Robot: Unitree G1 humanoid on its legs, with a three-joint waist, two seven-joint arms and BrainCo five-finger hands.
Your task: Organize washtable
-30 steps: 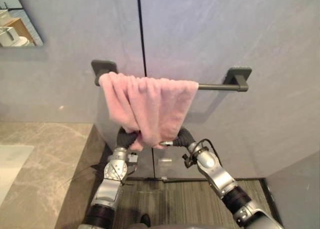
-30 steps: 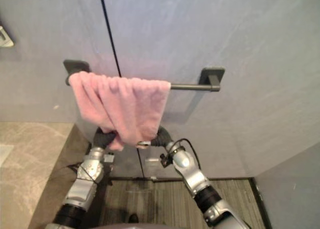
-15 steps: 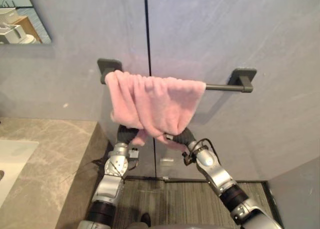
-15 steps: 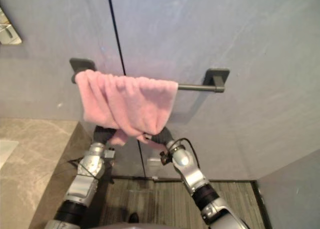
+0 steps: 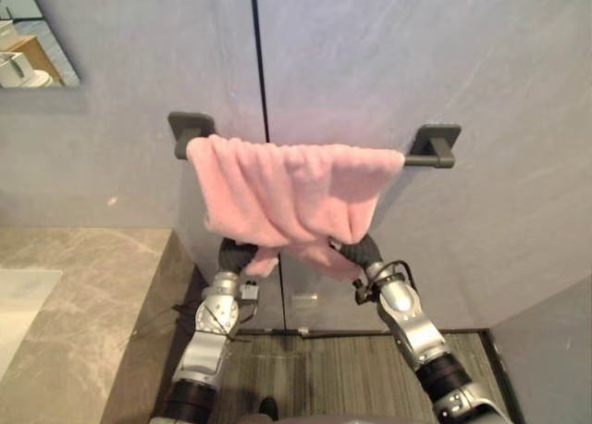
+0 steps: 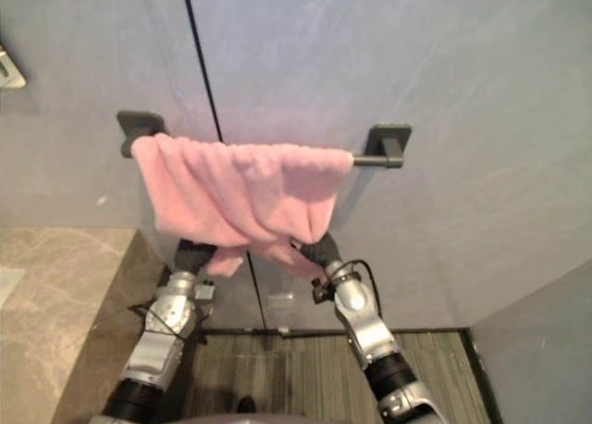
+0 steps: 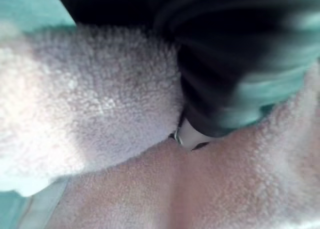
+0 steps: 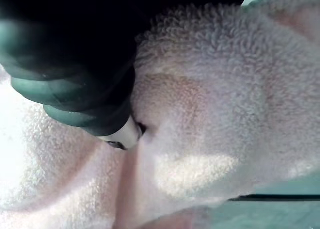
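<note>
Item: 1 pink towel (image 5: 291,188), draped on wall rail (image 5: 430,155), centre frame. My left hand (image 5: 234,254) and right hand (image 5: 364,250) at its lower hem, buried in cloth; grip: cannot tell. Step, I judge: spreading it along the rail. Next needs: level hem, clean withdrawal.

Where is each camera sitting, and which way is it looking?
Left eye view: on the head, facing forward and down at the wall's towel bar and pink towel; both arms reach up, left hand and right hand at its lower edge.
Right eye view: beside it on the head, same scene and arms.
Left wrist view: on the left wrist, facing along the left hand into the towel, very close.
Right wrist view: likewise on the right wrist.
Shared: every view shows the towel.
</note>
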